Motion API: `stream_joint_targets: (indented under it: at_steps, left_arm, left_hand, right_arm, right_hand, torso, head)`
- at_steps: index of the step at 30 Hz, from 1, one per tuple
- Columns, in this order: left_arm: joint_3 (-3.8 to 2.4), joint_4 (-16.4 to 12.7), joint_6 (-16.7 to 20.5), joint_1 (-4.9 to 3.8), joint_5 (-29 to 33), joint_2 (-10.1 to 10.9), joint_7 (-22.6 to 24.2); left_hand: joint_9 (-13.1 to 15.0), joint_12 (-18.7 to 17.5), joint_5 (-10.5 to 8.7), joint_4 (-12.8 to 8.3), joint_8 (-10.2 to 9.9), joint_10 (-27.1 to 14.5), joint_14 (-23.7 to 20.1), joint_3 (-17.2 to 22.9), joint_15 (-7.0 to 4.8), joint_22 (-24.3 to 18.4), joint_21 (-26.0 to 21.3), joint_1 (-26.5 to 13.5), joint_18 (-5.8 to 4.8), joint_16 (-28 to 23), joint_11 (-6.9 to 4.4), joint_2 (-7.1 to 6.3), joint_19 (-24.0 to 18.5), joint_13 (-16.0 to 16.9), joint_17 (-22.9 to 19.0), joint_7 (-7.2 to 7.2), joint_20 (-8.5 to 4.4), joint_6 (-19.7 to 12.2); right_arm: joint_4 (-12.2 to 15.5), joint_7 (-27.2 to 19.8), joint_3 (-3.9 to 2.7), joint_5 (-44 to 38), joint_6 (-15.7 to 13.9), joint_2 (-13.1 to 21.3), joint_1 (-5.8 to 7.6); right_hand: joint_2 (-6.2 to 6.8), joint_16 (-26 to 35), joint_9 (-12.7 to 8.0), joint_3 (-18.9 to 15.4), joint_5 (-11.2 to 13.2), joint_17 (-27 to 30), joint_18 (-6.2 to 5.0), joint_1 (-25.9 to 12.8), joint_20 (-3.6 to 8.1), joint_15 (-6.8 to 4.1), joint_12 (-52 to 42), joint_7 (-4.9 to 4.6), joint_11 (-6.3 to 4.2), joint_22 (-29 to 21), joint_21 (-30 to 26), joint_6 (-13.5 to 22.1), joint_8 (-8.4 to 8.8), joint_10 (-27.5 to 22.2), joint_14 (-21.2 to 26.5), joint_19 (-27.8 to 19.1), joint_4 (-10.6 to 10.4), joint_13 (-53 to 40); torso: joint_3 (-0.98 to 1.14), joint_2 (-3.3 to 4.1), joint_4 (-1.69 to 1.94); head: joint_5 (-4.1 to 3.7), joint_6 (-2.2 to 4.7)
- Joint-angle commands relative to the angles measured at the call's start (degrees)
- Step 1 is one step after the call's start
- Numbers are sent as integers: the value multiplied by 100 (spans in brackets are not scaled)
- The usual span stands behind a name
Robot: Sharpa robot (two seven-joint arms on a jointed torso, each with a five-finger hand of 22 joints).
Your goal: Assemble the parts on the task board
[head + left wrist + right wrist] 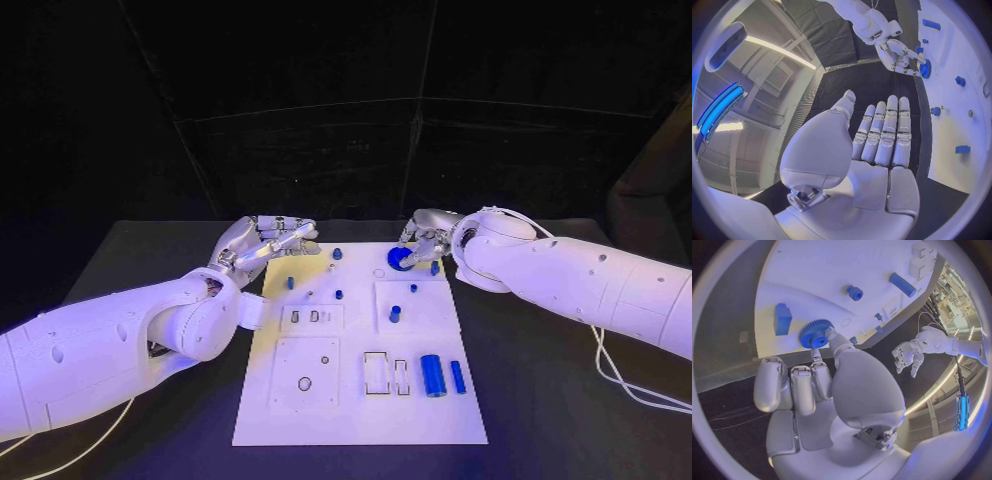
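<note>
The white task board (361, 410) lies in the middle of the table. My right hand (421, 238) is over its far edge and pinches a blue gear (400, 258) between thumb and a finger; the gear (815, 333) sits at or just above the board, beside a blue block (782, 319). Over the board's far left corner hovers my left hand (274, 242), fingers straight and apart (879, 135), holding nothing. A blue cylinder (433, 375) and a blue bar (457, 376) lie near the board's right side. Small blue pegs (339, 295) stand in the far half.
Rectangular slots (378, 372) and a round hole (304, 383) are cut into the board's near half. Black table (548, 400) surrounds the board. A white cable (620, 385) trails from my right arm across the table's right side.
</note>
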State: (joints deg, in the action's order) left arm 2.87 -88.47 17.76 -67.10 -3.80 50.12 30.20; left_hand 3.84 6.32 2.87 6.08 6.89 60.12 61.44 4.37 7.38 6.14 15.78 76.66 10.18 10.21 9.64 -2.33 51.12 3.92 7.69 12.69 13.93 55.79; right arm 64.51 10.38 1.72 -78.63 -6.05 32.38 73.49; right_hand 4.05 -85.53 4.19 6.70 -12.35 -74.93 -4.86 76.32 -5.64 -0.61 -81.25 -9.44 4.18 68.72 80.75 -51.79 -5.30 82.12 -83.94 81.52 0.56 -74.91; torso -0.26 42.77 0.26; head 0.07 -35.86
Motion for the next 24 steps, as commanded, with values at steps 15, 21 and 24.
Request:
stream_joint_targets:
  at_steps: [15,21,24]
  left_arm:
    - [-5,-1,-80,-8,3,1,14]
    - [-5,-7,-83,-8,3,5,12]
    - [-5,-10,-84,-8,3,9,12]
  left_hand:
    - [-6,-32,-10,-52,-42,39,43,-1,1,-14,-26,26,32,-41,7,67,36,-8,7,0,-9,48]
    - [-6,-35,-10,-56,-45,41,44,2,0,-15,-27,28,32,-43,6,74,37,-8,7,-1,-10,50]
    - [-6,-35,-10,-56,-45,41,44,2,0,-15,-27,28,32,-43,6,74,37,-8,7,-1,-10,50]
  right_arm:
    - [-46,-34,1,-176,146,-22,8]
    - [57,-299,2,-289,-520,-18,5]
    - [148,-378,2,-415,-793,-13,4]
  right_hand:
    - [-412,-41,36,487,190,-244,106,54,53,-37,-254,113,-82,193,129,-565,-229,211,-377,99,112,-741]
    - [-515,-49,65,837,284,-270,141,139,129,-122,-333,227,-183,376,213,-891,-363,285,-382,170,288,-843]
    - [-499,-53,57,943,276,-284,149,101,153,-141,-331,241,-198,413,231,-926,-367,287,-385,184,340,-844]
  torso:
    - [1,0,-5]
    - [1,-2,-3]
    - [2,-1,-1]
  head:
    - [6,-33]
    - [8,-24]
    - [11,-23]
